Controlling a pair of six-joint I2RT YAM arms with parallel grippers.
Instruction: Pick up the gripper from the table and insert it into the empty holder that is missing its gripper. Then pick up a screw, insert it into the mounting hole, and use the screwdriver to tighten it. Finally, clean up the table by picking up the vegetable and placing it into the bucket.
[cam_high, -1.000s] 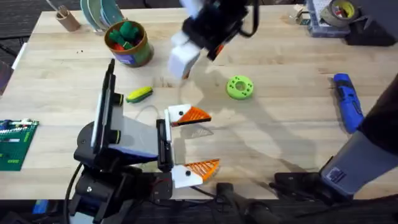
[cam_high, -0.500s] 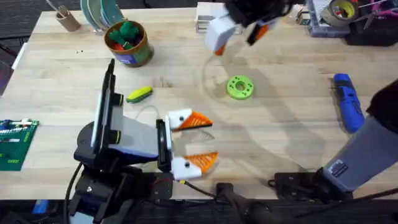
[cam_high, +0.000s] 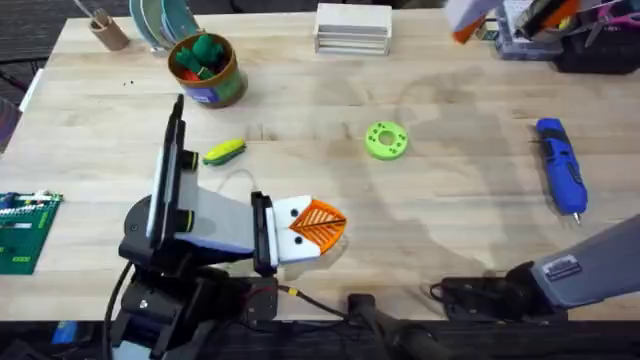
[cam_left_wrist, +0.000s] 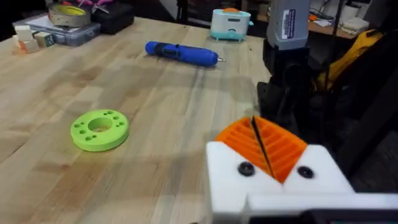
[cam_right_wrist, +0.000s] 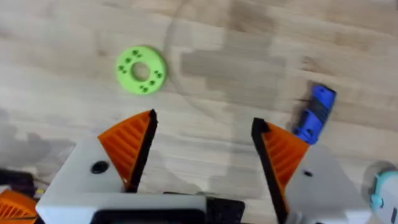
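My left gripper (cam_high: 312, 228) lies low near the table's front edge, shut, its two orange ribbed pads pressed together (cam_left_wrist: 261, 144). Both of its white holder blocks (cam_left_wrist: 273, 186) carry an orange pad. A loose orange gripper piece and a screw are out of view. My right gripper (cam_high: 505, 20) hangs high over the far right corner, open and empty (cam_right_wrist: 205, 149). The blue screwdriver (cam_high: 560, 165) lies at the right, and it also shows in the left wrist view (cam_left_wrist: 181, 53). The yellow-green vegetable (cam_high: 224, 151) lies beside the left arm. The golden bucket (cam_high: 207, 70) stands at the back left with toys inside.
A green ring disc (cam_high: 386, 140) lies mid-table. At the back are a white box (cam_high: 352, 28), a brown cup with sticks (cam_high: 105, 30) and a cluttered tool tray (cam_high: 545, 25). A green circuit board (cam_high: 25, 230) sits at the left edge.
My right gripper swung from above mid-table up and away to the far right corner. The left gripper's fingers, apart earlier, have closed together.
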